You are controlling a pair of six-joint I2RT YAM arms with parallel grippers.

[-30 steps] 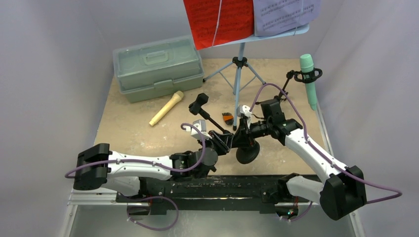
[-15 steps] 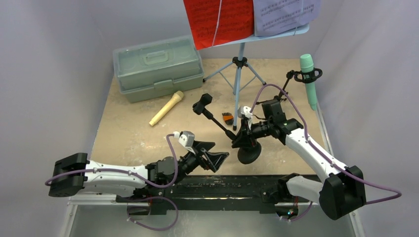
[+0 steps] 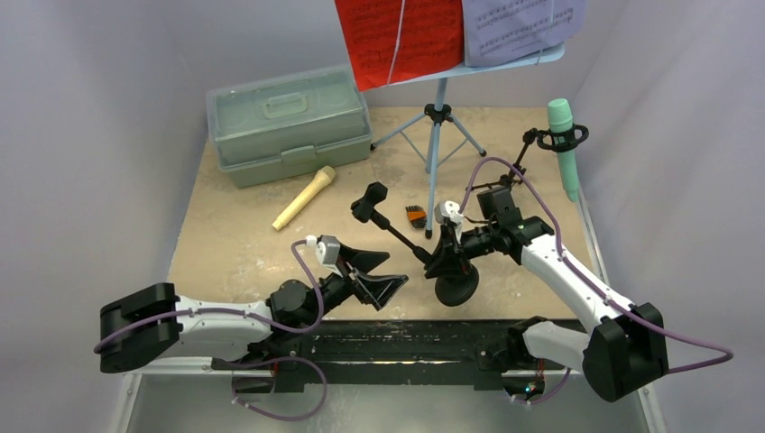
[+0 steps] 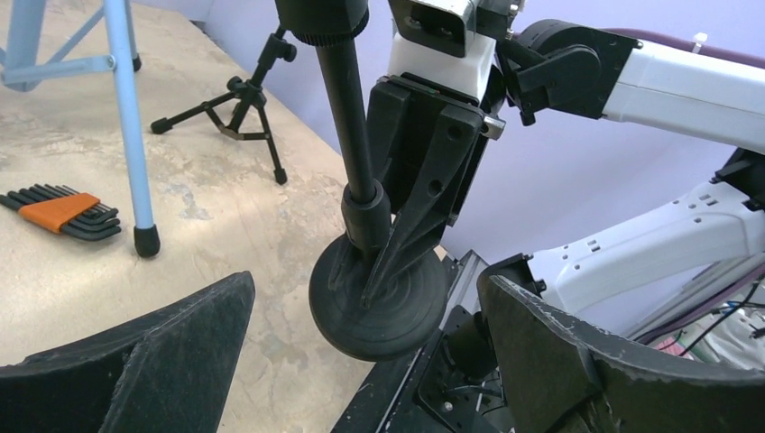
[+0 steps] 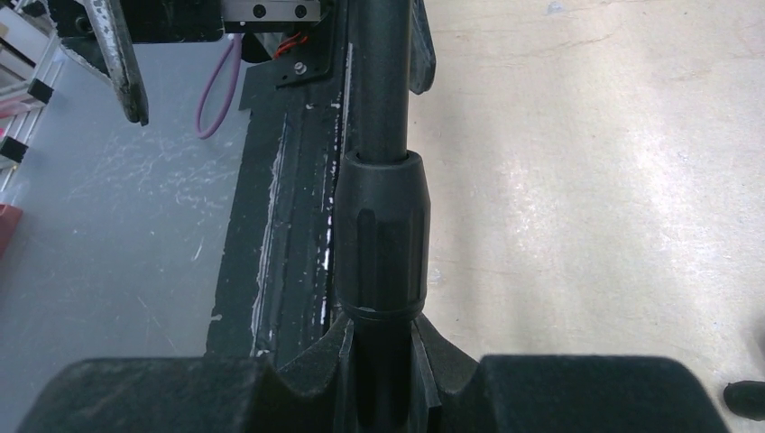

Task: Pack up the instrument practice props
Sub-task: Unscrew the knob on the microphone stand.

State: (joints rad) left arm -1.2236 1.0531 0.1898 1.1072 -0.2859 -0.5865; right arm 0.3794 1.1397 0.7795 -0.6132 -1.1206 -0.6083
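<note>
The round-base black mic holder [image 3: 456, 287] leans above the table's near edge, its clip end [image 3: 368, 200] pointing up and left. My right gripper [image 3: 448, 257] is shut on its pole [image 5: 383, 234] just above the base [image 4: 379, 298]. To the left of the base my left gripper [image 3: 383, 275] is open and holds nothing. A tan microphone [image 3: 305, 198] lies on the table. The teal microphone [image 3: 564, 149] sits in the ring-top tripod holder [image 3: 532, 144] at the far right. The light-blue music rack [image 3: 437, 153] carries a red sheet [image 3: 397, 36] and a purple sheet [image 3: 519, 27].
The pale green case [image 3: 289, 122] stands shut at the back left. A set of hex keys with an orange holder [image 3: 415, 215] lies beside one rack leg [image 4: 126, 117]. The black mounting rail [image 3: 406, 338] runs along the near edge.
My left gripper has opened, let go of the mic holder's pole and drawn back to the left. The right gripper keeps its hold, and the holder has barely shifted.
</note>
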